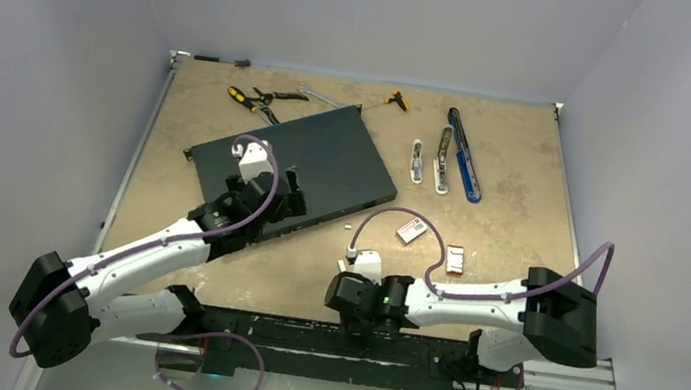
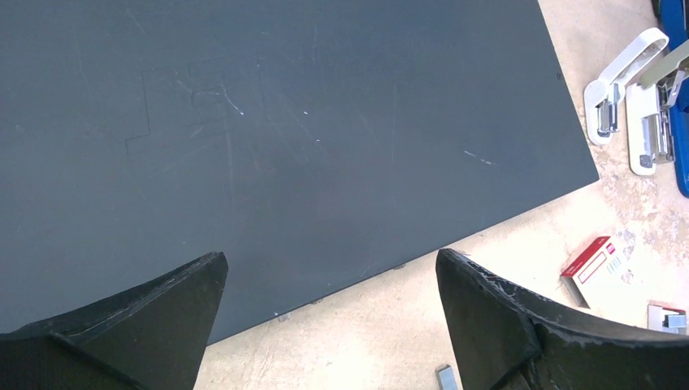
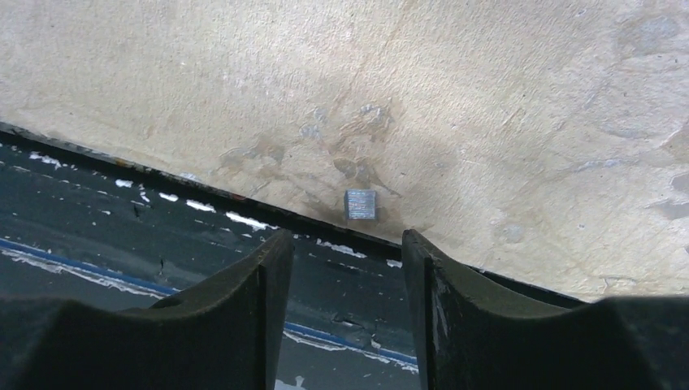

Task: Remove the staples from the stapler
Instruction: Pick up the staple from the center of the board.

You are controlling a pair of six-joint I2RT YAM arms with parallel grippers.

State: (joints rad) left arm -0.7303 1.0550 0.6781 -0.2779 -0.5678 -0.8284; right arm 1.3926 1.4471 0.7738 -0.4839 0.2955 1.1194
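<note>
Here, staples (image 3: 361, 204) lie just ahead of the right fingers (image 3: 252, 301), narrowly parted, empty.

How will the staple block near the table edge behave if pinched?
Staple block looks tiny and flat, so probably light and hard to pinch. Smooth metal may slip; a nudge could push it off the table edge.

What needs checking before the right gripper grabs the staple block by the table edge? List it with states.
1. Right gripper open: ok.
2. Staple block in line with the gap: ok.
3. Block on the table, not over its edge: ok.
4. Nothing touching the block: ok.
5. Left gripper away, over the board: ok.
6. Right gripper low enough to grip: cannot tell.
</note>
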